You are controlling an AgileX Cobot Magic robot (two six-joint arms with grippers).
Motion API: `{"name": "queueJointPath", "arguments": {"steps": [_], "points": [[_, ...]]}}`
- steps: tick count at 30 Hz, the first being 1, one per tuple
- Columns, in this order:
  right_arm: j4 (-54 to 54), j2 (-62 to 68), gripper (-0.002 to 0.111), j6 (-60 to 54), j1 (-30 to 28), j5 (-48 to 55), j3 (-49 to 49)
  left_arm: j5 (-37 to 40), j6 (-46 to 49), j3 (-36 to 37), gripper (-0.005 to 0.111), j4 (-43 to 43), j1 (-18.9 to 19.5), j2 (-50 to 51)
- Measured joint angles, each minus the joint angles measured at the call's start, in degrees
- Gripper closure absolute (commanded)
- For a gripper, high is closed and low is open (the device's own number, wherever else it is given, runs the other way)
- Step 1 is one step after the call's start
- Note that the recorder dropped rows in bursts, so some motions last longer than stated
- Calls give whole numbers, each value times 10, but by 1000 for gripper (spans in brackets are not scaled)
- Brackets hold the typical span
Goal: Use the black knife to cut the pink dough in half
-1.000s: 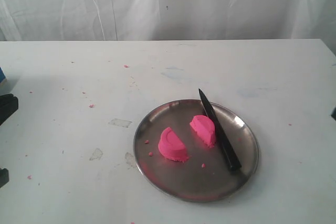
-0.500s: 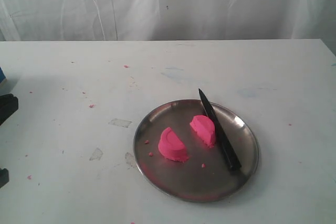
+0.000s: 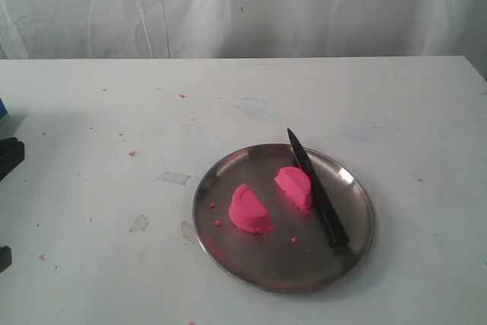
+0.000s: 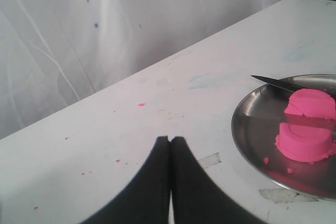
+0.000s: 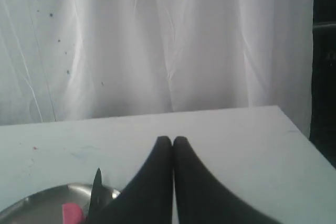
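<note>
"Checking jaws first: how do they stand?"

"Left gripper (image 4: 170, 140) clenched, fingers pressed flat together with nothing between them. It hangs over bare table (image 4: 105, 145), well off the steel plate (image 4: 252, 124). Right gripper (image 5: 172, 140) likewise clamped on nothing and off the plate, with the rim, a knife tip and a piece of pink dough in its view."

"And the dough?"

"Pink dough (image 3: 249, 211) lies on the plate as two half-round pieces, apart, with bare steel between them. Black knife (image 3: 318, 192) rests on the plate too, alongside the piece nearer the plate's right edge. Touching it or just beside it, cannot tell. Blade tip pokes out past the rim; handle end sits inside it."

"So where does the job stand?"

"My read: cut made, knife set down, neither gripper near it. Halves look roughly even. Nothing left that I can make out."

"Loose bits?"

"A few pink crumbs (image 3: 294, 240) on the plate near the pieces, and more scattered over the table around the plate."

"Any brands, labels, writing?"

"None readable. Knife plain black, plate unmarked. White curtain (image 3: 228, 5) behind the plate shows only dark specks."
</note>
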Motion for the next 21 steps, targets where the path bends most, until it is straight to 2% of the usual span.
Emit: {"name": "queueJointPath", "arguments": {"steps": [3, 5, 9, 14, 21], "points": [[17, 0, 108, 0, -20, 29, 86, 0, 0, 0, 107, 0, 0, 0], [21, 0, 108, -23, -37, 65, 103, 0, 0, 0, 107, 0, 0, 0], [28, 0, 108, -63, -64, 67, 105, 0, 0, 0, 107, 0, 0, 0], [96, 0, 108, -65, -67, 58, 105, 0, 0, 0, 107, 0, 0, 0], [105, 0, 108, -65, -67, 58, 105, 0, 0, 0, 107, 0, 0, 0]]}}
